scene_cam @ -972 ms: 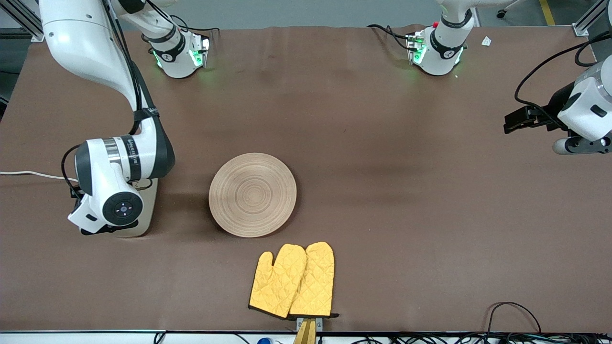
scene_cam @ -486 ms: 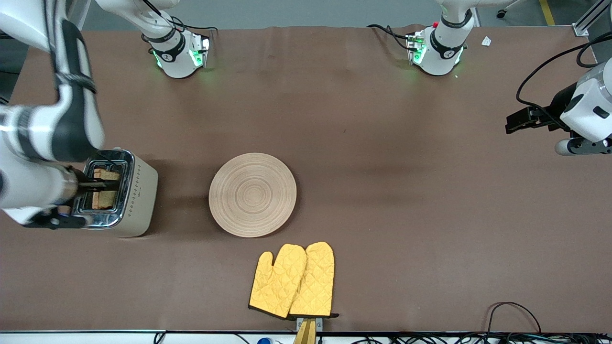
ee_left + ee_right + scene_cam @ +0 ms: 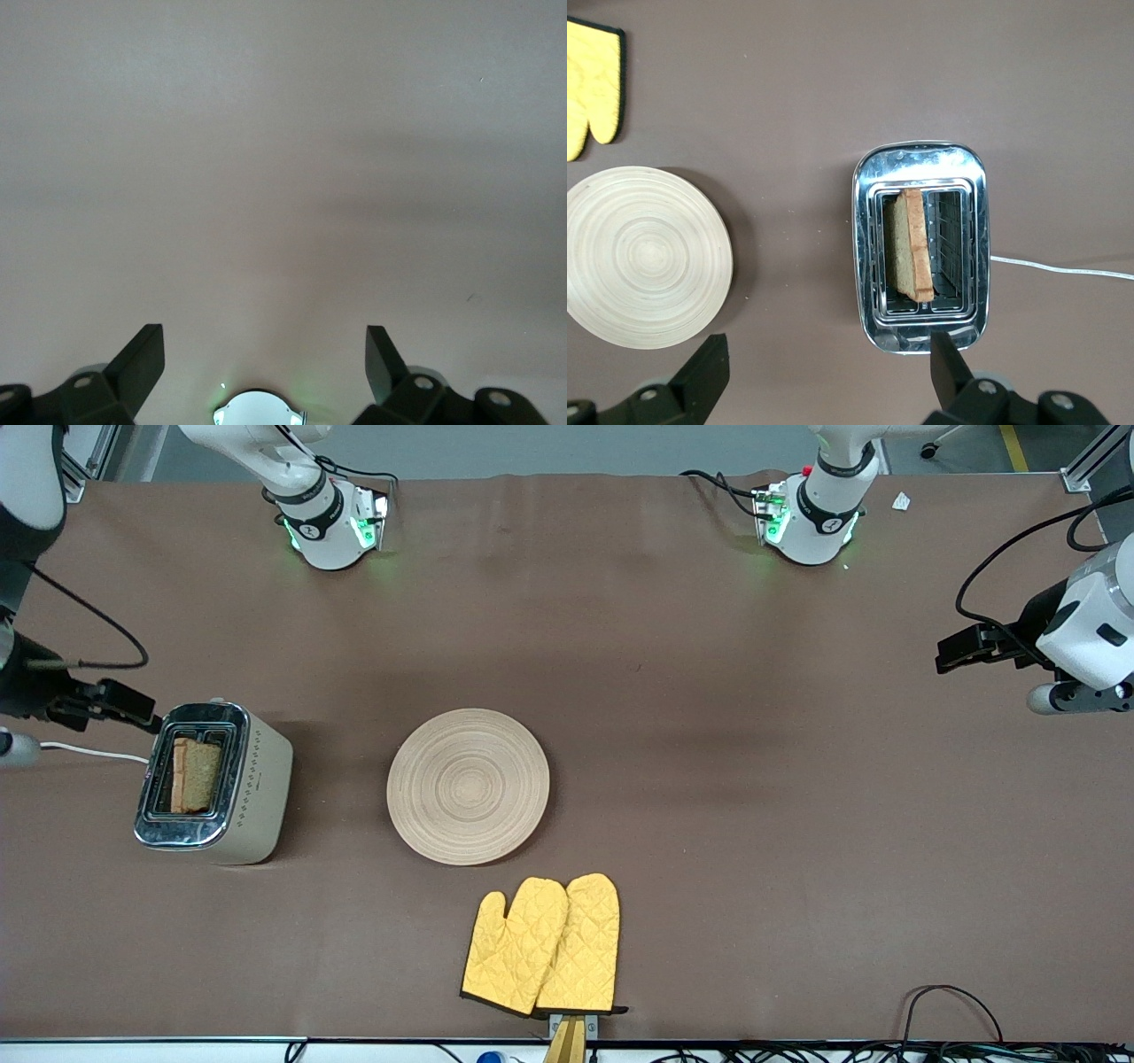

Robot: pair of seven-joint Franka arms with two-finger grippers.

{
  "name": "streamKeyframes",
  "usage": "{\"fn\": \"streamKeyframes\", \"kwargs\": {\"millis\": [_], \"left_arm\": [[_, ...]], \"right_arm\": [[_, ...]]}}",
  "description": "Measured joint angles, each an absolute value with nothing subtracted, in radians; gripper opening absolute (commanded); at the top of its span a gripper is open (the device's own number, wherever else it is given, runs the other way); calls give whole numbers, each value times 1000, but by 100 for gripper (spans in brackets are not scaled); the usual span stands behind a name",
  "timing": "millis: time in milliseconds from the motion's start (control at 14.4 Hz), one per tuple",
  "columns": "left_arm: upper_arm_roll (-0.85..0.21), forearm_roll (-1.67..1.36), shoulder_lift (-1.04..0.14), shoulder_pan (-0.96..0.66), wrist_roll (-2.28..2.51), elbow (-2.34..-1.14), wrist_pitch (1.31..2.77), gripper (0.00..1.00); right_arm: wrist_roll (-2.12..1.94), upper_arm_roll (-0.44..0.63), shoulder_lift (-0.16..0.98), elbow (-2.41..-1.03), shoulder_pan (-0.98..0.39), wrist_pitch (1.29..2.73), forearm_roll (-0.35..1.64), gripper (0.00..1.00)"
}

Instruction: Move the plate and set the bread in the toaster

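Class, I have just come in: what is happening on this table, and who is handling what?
Nothing is held right now. The bread stands in a slot of the toaster at the right arm's end of the table. The right gripper hangs open above the toaster. The plate lies bare beside the toaster, with yellow oven mitts nearer the camera. The left gripper waits open over bare table.

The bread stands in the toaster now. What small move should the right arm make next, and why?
Probably lift the right gripper a bit higher and away. The bread already stands in a slot of the toaster, the gripper is open and holds nothing, and the plate lies bare beside the toaster. The left gripper waits.
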State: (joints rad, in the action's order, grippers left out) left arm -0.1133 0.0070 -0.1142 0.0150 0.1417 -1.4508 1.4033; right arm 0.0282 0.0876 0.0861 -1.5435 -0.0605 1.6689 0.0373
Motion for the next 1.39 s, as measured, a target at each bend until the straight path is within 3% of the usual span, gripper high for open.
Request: {"fn": "streamKeyframes", "kwargs": {"millis": [347, 833, 1389], "left_arm": [[-113, 7, -115, 15, 142, -1451, 1403, 100], [-113, 7, -114, 18, 131, -1434, 1412, 100], [-113, 7, -114, 43, 73, -1428, 1412, 100]], "right_arm": [[-32, 90, -38, -1703, -9, 1706, 54, 100], [-38, 89, -35, -1588, 16, 1678, 68, 100], [-42, 89, -18, -1580, 16, 1663, 68, 100]]}}
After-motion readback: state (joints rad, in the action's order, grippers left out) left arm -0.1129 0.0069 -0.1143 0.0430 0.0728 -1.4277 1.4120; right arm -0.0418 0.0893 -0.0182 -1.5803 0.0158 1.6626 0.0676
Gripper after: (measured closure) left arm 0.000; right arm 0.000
